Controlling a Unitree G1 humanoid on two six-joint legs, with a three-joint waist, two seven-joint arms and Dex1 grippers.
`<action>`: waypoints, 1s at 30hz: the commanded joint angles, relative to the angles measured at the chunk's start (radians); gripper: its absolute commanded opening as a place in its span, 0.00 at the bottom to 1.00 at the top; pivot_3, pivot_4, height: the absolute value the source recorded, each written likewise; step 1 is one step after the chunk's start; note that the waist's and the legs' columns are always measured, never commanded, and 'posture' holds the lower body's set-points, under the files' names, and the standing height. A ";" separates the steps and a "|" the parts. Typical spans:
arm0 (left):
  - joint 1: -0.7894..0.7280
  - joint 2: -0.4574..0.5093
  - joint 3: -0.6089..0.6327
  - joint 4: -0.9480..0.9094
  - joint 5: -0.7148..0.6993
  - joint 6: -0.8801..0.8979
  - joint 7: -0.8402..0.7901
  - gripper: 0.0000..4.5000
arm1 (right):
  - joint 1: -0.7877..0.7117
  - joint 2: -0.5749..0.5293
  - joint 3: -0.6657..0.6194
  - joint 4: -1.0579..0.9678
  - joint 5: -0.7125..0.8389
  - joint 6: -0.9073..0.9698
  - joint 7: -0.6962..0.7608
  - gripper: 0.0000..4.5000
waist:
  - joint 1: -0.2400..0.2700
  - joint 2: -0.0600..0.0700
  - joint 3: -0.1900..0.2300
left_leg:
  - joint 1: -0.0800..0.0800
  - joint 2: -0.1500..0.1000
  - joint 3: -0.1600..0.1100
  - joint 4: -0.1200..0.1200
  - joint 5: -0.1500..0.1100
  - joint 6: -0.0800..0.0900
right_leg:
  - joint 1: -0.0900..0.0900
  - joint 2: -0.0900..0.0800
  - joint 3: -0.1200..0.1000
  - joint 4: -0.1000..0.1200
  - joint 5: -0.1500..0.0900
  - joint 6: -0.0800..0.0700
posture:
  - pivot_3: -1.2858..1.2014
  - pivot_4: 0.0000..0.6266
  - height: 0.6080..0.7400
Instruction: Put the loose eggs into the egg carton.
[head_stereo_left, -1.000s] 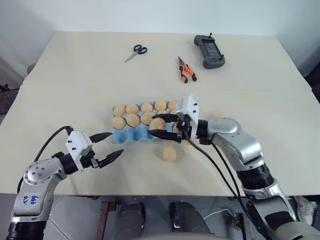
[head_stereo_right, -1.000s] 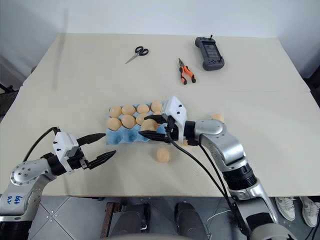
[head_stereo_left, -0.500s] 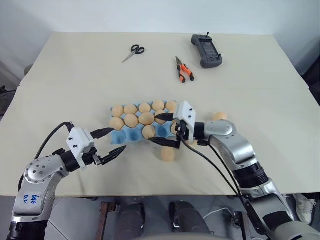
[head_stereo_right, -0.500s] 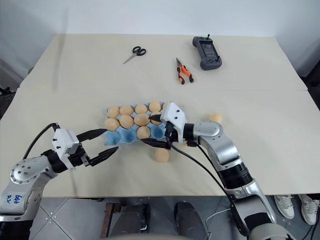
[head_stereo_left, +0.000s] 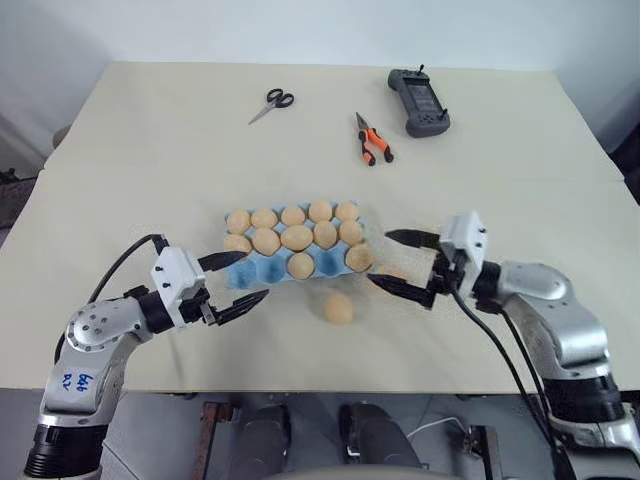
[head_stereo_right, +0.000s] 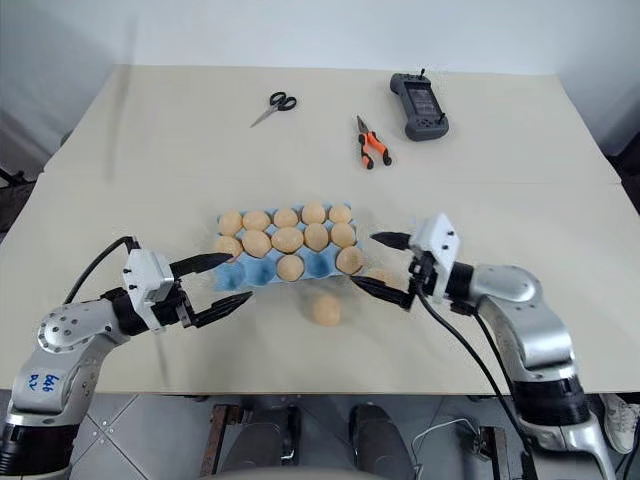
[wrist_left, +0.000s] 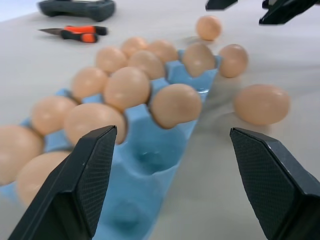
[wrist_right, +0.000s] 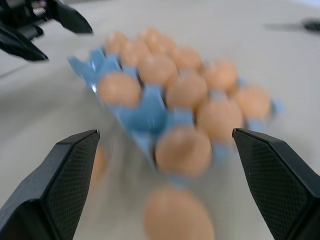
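The light blue egg carton (head_stereo_left: 268, 270) lies mid-table. Its back and middle rows are full of tan eggs, and two more sit in the front row (head_stereo_left: 300, 265) (head_stereo_left: 358, 258). One loose egg (head_stereo_left: 339, 307) rests on the table in front of the carton. Another loose egg (head_stereo_left: 396, 272) lies just right of it, behind the lower finger of my right gripper (head_stereo_left: 380, 258), which stands open and empty right of the carton. My left gripper (head_stereo_left: 255, 275) is open and empty at the carton's front left corner, facing the blue cups (wrist_left: 145, 155).
Scissors (head_stereo_left: 270, 103), orange-handled pliers (head_stereo_left: 373, 140) and a black handheld device (head_stereo_left: 419, 102) lie at the far side of the table. The table's front edge (head_stereo_left: 330, 388) runs close behind both grippers.
My right gripper, which was shut on an egg over the carton's front row, opened, left the egg in a cup and drew back to the right. The left gripper has moved a little toward the carton.
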 joint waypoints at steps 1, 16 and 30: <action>0.000 -0.001 0.009 0.020 -0.003 -0.027 -0.012 0.85 | -0.018 0.011 0.021 -0.067 0.001 -0.031 -0.011 0.99 | -0.009 0.000 0.000 | 0.001 0.000 0.001 0.000 0.000 0.000 | 0.000 0.000 0.000 0.001 0.000 0.000 | 0.52 0.24 1.00; 0.105 0.032 0.127 0.001 -0.028 -0.036 -0.026 0.85 | -0.373 0.201 0.389 0.072 -0.193 0.083 -0.080 0.99 | -0.020 0.000 0.000 | 0.002 0.000 0.002 -0.001 0.001 -0.001 | -0.002 -0.001 -0.002 0.003 0.000 -0.001 | 0.52 0.24 1.00; 0.160 0.026 0.146 -0.065 -0.041 -0.030 0.013 0.85 | -0.470 0.267 0.467 0.237 -0.290 0.014 -0.021 0.86 | -0.017 0.000 0.000 | -0.001 0.000 -0.003 -0.001 -0.001 -0.001 | -0.002 -0.003 -0.009 0.000 0.000 -0.001 | 0.52 0.24 1.00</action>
